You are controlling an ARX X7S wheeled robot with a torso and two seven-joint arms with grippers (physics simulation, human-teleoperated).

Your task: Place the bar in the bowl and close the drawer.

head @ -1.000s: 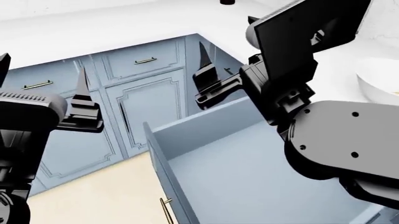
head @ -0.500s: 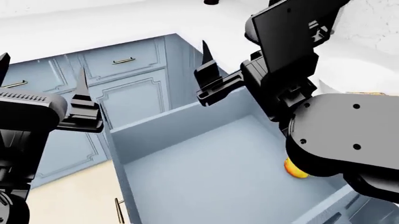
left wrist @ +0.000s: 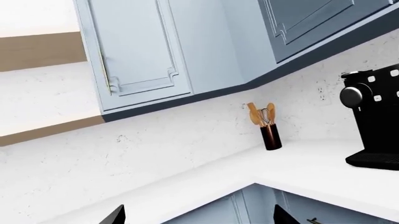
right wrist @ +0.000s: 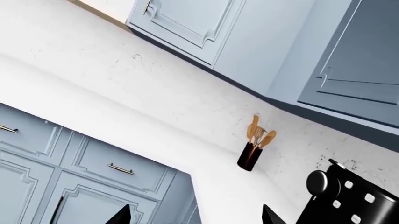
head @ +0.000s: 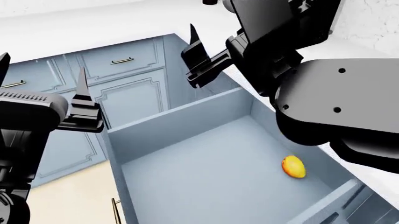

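The drawer (head: 199, 177) stands pulled open below me in the head view, its pale-blue floor bare except for a round yellow-orange fruit (head: 294, 166) near its right wall. The bar and the bowl are out of view; my right arm covers the counter on the right. My right gripper (right wrist: 195, 215) hangs open above the drawer's far corner, one finger (head: 194, 44) showing in the head view. Left of the drawer, my left gripper (left wrist: 198, 216) is open over the cabinet fronts, its fingers (head: 81, 88) pointing up. Neither holds anything.
Panelled blue-grey cabinet doors (head: 131, 93) run under the white counter (head: 93, 28). A black coffee machine (left wrist: 374, 121) and a dark utensil holder (left wrist: 269, 135) stand on the counter by the wall. Upper cabinets (right wrist: 349, 60) hang above. Tan floor (head: 68, 196) shows at the lower left.
The view has shifted so more of the drawer's inside shows. My right arm has risen and moved left, uncovering the fruit. The left arm has not moved.
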